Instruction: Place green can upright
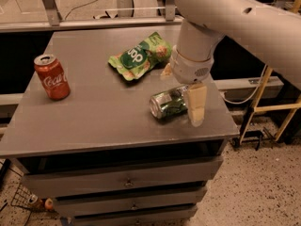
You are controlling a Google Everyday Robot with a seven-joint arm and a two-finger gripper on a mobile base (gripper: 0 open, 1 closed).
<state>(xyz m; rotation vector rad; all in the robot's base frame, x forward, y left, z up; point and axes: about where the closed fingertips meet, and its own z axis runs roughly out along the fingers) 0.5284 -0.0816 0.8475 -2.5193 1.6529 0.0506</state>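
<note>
The green can (167, 105) lies on its side near the right front of the grey cabinet top (103, 112), with one silver end facing the front left. My gripper (181, 97) hangs over the can's right end. It is open: one cream finger (196, 105) stands in front of the can's right end, and the other finger (166, 71) shows behind the can. I cannot tell whether the fingers touch the can. The white arm covers the can's far right end.
A red Coca-Cola can (51, 76) stands upright at the left of the top. A flat green snack bag (140, 55) lies behind the green can. The cabinet's right edge (230, 119) is close to the gripper. Drawers (127, 182) are below the top.
</note>
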